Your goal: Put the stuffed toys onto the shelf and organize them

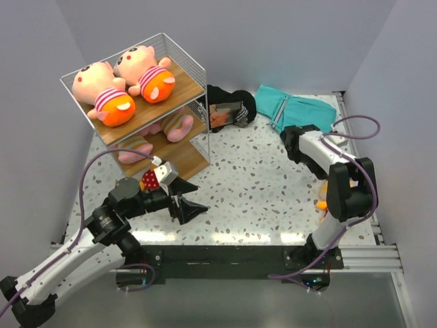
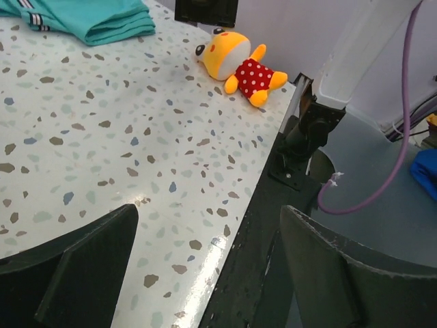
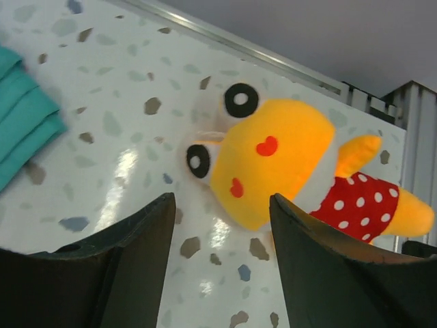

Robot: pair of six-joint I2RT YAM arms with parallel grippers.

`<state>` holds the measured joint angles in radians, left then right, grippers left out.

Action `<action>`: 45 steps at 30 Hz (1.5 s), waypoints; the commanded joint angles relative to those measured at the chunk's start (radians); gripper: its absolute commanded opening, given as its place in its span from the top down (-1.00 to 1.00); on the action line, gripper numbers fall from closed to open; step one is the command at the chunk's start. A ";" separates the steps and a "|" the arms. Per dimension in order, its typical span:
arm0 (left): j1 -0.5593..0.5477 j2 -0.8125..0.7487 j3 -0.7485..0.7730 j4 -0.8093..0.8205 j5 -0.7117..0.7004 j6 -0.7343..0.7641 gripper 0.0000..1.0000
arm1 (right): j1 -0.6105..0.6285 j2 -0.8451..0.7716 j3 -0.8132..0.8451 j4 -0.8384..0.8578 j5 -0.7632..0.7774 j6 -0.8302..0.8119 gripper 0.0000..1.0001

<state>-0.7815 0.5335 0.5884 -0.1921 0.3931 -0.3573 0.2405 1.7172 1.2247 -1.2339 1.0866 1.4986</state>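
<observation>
The shelf (image 1: 194, 91) stands at the back left. Two pink stuffed toys (image 1: 102, 92) (image 1: 147, 74) in striped tops and orange shorts lie on its top board, and two more (image 1: 174, 126) (image 1: 133, 148) on the lower boards. A red polka-dot toy (image 1: 148, 180) shows behind my left wrist. A yellow-headed toy in a red polka-dot outfit (image 3: 273, 160) (image 2: 235, 63) lies at the table's right edge. My right gripper (image 3: 222, 201) is open, just short of its head. My left gripper (image 1: 200, 196) (image 2: 208, 219) is open and empty near the front edge.
A folded teal cloth (image 1: 293, 106) (image 2: 89, 17) (image 3: 20, 130) lies at the back right. A black bundle (image 1: 229, 109) lies beside the shelf. In the top view my right arm (image 1: 348, 188) hides most of the yellow toy. A metal rail (image 3: 273, 55) runs along the table's right edge.
</observation>
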 commanded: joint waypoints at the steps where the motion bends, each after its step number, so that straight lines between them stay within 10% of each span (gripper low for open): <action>1: -0.004 -0.033 -0.024 0.080 0.050 -0.025 -0.81 | -0.088 -0.059 -0.091 -0.081 0.001 0.084 -0.22; 10: -0.005 -0.029 -0.018 0.069 0.049 -0.025 -0.82 | -0.188 -0.039 -0.143 0.165 -0.077 -0.130 -0.20; 19: -0.007 -0.063 -0.018 0.066 0.032 -0.026 -0.83 | -0.190 -0.182 -0.240 0.477 -0.145 -0.428 1.00; 27: -0.005 -0.076 -0.016 0.057 0.018 -0.022 -0.84 | -0.115 -0.234 -0.209 0.597 -0.292 -0.578 1.00; 45: -0.005 -0.138 -0.007 0.029 -0.045 -0.019 -0.85 | 0.554 -0.197 -0.199 0.712 -0.634 -0.543 1.00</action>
<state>-0.7822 0.4095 0.5739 -0.1745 0.3702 -0.3752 0.6640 1.4807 1.0065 -0.5632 0.5190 0.8841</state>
